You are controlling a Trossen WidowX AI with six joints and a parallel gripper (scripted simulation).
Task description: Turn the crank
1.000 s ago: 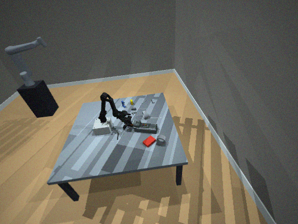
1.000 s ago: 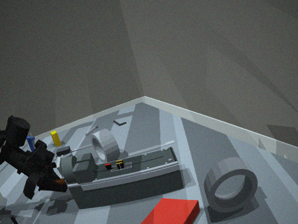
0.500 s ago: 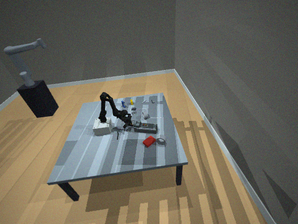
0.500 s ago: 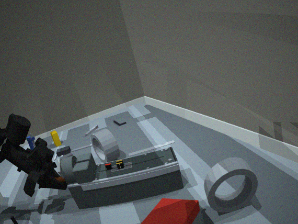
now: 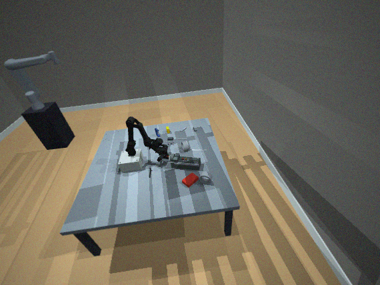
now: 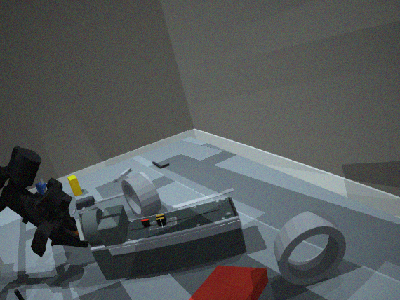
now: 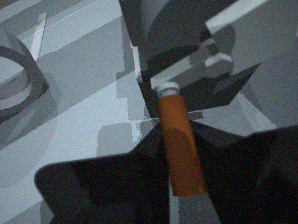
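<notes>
The grey machine (image 5: 195,164) (image 6: 168,258) lies on the table. In the exterior view its red pointer (image 6: 145,221) is left of the brass marks (image 6: 161,218), with a visible gap between them. The crank arm (image 7: 181,71) reaches across the machine's end in the wrist view, with the orange handle (image 7: 181,155) (image 6: 75,233) at its end. My gripper (image 7: 172,126) (image 6: 78,237) (image 5: 163,159) is shut on the orange handle, one finger on each side. In the top and exterior views the fingers mostly hide the handle.
A red block (image 5: 190,180) (image 6: 231,284) and a grey ring (image 5: 205,178) (image 6: 284,259) lie beside the machine. Another ring (image 5: 184,146) (image 6: 151,196) stands behind it. A yellow block (image 5: 168,130) (image 6: 74,186) and a blue item (image 5: 157,130) (image 6: 41,188) are farther back.
</notes>
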